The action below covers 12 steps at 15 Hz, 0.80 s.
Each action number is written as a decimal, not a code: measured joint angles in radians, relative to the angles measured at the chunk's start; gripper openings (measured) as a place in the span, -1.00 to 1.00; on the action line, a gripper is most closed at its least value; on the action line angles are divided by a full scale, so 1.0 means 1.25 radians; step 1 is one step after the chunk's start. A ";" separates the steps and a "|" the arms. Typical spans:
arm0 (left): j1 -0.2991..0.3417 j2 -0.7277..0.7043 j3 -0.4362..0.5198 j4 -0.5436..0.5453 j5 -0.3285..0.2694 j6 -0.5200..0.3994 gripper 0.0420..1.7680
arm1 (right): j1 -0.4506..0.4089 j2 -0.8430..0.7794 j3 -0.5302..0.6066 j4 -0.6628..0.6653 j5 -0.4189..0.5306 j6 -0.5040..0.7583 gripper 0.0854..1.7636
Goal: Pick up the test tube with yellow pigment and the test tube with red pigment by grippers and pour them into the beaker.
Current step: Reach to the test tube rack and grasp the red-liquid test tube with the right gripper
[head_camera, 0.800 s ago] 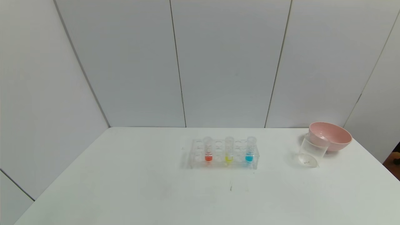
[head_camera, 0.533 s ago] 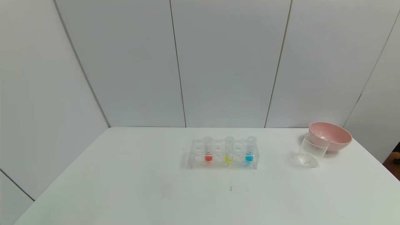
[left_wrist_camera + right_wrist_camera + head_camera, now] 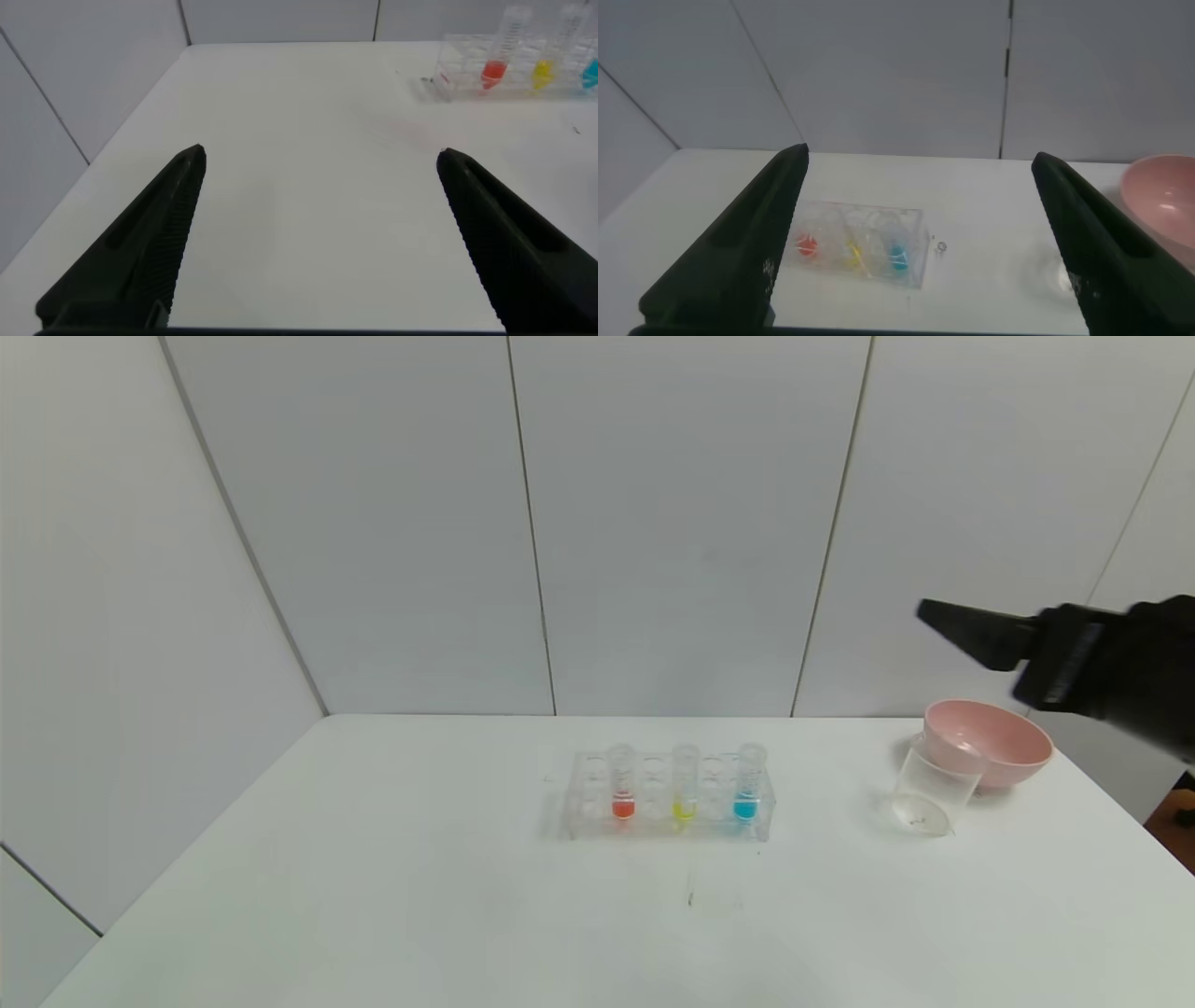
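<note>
A clear rack (image 3: 667, 803) stands mid-table. It holds the test tube with red pigment (image 3: 623, 789), the test tube with yellow pigment (image 3: 684, 789) and a blue tube (image 3: 745, 789), all upright. The beaker (image 3: 927, 793) stands to the right, against the pink bowl. My right gripper (image 3: 934, 616) hangs high above the bowl, open and empty. Its wrist view (image 3: 920, 161) shows the red tube (image 3: 807, 245), the yellow tube (image 3: 850, 254) and the beaker (image 3: 1060, 271) below. My left gripper (image 3: 318, 163) is open and empty over bare table left of the rack, with the red tube (image 3: 492, 70) and yellow tube (image 3: 542, 73) far off.
A pink bowl (image 3: 990, 742) sits at the table's back right corner, touching the beaker. Grey wall panels close the back and left sides. The table's right edge (image 3: 1120, 803) runs just past the bowl. White table top lies in front of the rack.
My right arm has come into the head view from the right, high above the pink bowl. The tubes, rack, beaker and bowl have not moved.
</note>
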 joint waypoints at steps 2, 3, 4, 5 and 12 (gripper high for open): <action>0.000 0.000 0.000 0.000 0.000 0.000 1.00 | 0.121 0.139 -0.044 -0.087 -0.117 0.007 0.94; 0.000 0.000 0.000 0.000 0.000 0.000 1.00 | 0.163 0.194 -0.062 -0.118 -0.161 0.009 0.94; 0.000 0.000 0.000 0.000 0.000 0.000 1.00 | 0.204 0.251 -0.083 -0.145 -0.200 0.009 0.94; 0.000 0.000 0.000 0.000 0.000 0.000 1.00 | 0.240 0.310 -0.109 -0.168 -0.238 0.009 0.94; 0.000 0.000 0.000 0.000 0.000 0.000 1.00 | 0.332 0.607 -0.268 -0.271 -0.374 0.012 0.94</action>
